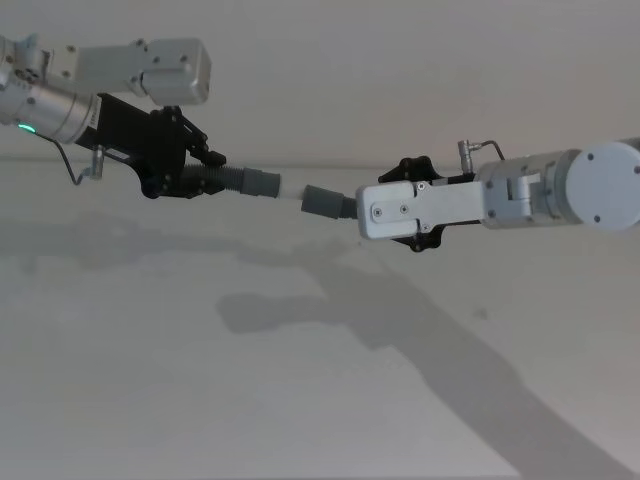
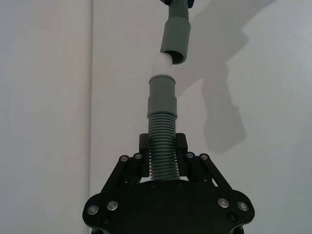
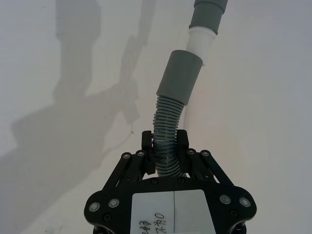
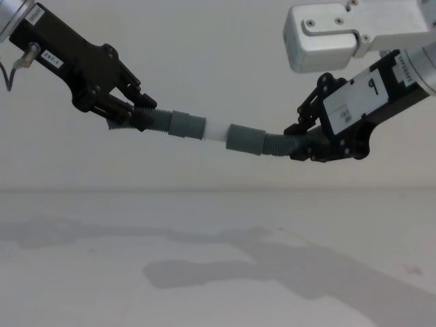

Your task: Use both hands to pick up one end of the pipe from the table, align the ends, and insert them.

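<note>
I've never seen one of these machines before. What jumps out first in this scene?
Two black grippers meet in mid-air above the white table, each shut on a ribbed grey hose piece. The left gripper holds the piece with the white tip, and the right gripper holds the piece with the plain grey cuff. The white tip sits right at the mouth of the cuff, the two pieces meeting at a slight angle, with the arms' shadows on the table below.

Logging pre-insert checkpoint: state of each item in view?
Left black plastic pincer: shut on the white-tipped hose.
Right black plastic pincer: shut on the plain-cuffed hose.
Dark-grey corrugated white-tipped hose: held in air, tip at the other cuff's mouth, not fully seated.
Dark-grey corrugated plain-cuffed hose: held in air, slightly angled.
</note>
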